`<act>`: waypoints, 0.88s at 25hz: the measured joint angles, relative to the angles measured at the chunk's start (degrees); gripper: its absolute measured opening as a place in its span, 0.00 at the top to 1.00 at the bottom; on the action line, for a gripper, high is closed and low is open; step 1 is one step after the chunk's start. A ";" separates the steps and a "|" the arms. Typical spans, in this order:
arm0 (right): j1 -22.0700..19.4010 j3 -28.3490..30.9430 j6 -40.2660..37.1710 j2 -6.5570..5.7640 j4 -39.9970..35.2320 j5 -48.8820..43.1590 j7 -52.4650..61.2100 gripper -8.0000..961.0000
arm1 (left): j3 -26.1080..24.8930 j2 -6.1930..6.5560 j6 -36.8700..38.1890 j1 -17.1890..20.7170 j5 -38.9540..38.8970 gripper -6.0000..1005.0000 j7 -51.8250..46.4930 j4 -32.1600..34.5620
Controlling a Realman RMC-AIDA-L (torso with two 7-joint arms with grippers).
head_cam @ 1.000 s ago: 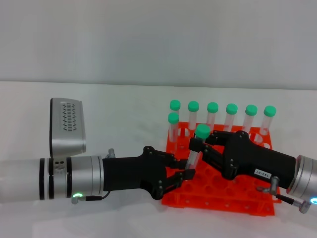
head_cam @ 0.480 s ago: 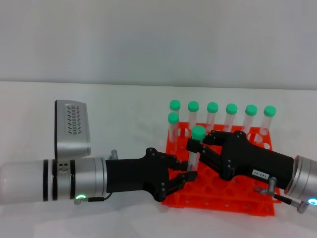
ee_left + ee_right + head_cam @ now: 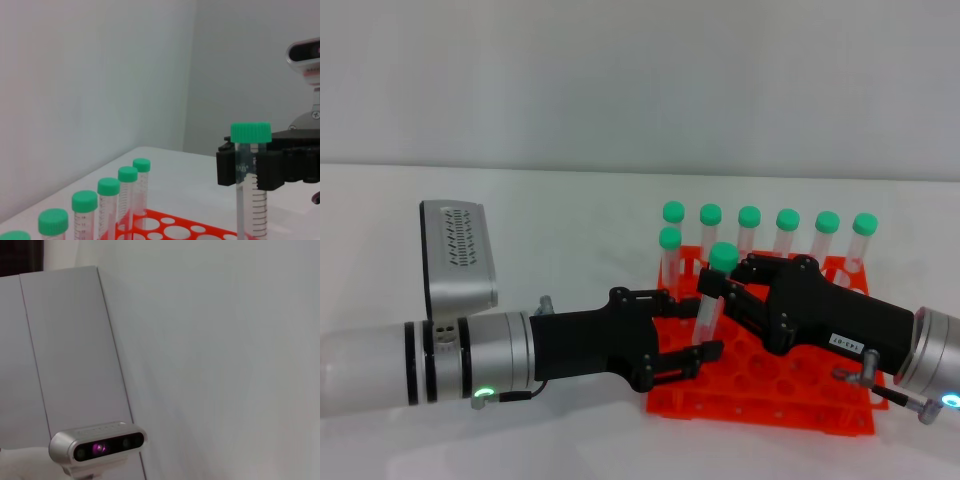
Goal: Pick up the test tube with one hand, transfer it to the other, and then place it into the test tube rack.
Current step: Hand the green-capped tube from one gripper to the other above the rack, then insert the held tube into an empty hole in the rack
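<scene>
Head view shows the test tube (image 3: 712, 292) upright just above the near-left part of the test tube rack (image 3: 760, 385), pinched below its green cap by the right hand (image 3: 717, 290), while the left hand (image 3: 692, 326) stands spread around its lower end. If the right hand's grip slackens, the tube may tilt and miss a hole. A white label on the right hand reads roughly "143-07".
</scene>
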 joint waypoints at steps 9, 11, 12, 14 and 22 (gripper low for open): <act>-0.19 1.49 0.32 0.09 0.16 -0.02 -0.03 0.79 | -0.18 -0.02 0.11 0.83 -2.83 0.29 4.30 -1.25; -0.53 2.51 0.40 0.08 0.24 -0.04 -0.32 0.79 | -0.17 -0.02 0.46 1.69 -4.03 0.21 5.75 -1.55; -0.75 3.05 0.42 0.09 0.24 -0.04 -0.51 0.79 | -0.13 -0.05 0.61 2.07 -4.60 0.17 6.26 -1.74; -1.29 4.44 0.46 0.08 0.17 -0.03 -1.04 0.79 | -0.06 -0.07 0.80 3.02 -6.39 0.14 7.74 -2.44; -1.73 6.54 0.51 0.19 -0.01 0.00 -1.84 0.79 | -0.10 -0.08 5.15 9.84 -20.63 0.13 18.05 -7.44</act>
